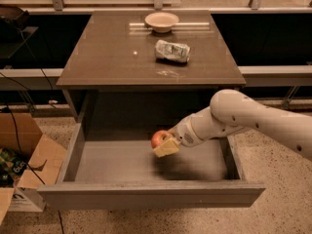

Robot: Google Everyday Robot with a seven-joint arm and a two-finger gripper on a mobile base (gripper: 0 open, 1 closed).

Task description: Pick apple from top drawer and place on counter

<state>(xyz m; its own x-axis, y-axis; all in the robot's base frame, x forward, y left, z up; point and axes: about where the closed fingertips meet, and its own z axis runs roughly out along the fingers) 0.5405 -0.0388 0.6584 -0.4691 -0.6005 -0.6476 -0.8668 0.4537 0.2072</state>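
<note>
While the apple (159,138) is not yet out of the drawer (151,195), the grasp looks made. The gripper (164,143) is clenched on the fruit; of its fingers (167,148), the pale wedge-shaped one lies against the apple's lower front and the other is hidden behind it. The apple sits mid-drawer, toward the back, and seems raised just off the floor, with a soft shadow below and to the right.

Progress, as judged: reach and grip done. Left to do: lift clear of the drawer walls, carry up over the front edge of the counter (117,57), set down, release.

Materials:
- Apple: small, round, red with a yellowish patch, smooth skin.
- Drawer: wide, shallow, matte grey; flat floor, low side walls, plain flat front panel; pulled fully open.
- Counter: dark brown, glossy, rectangular, faint white scuffs near the front right.
- Arm (253,118): off-white, smooth rounded shells, entering from the right.

On the counter a pale round bowl (162,21) stands at the back; a crinkled foil bag (172,51) lies nearer the middle. The front left stretch looks free for placing. A cardboard box (34,165) stands on the floor at left.
</note>
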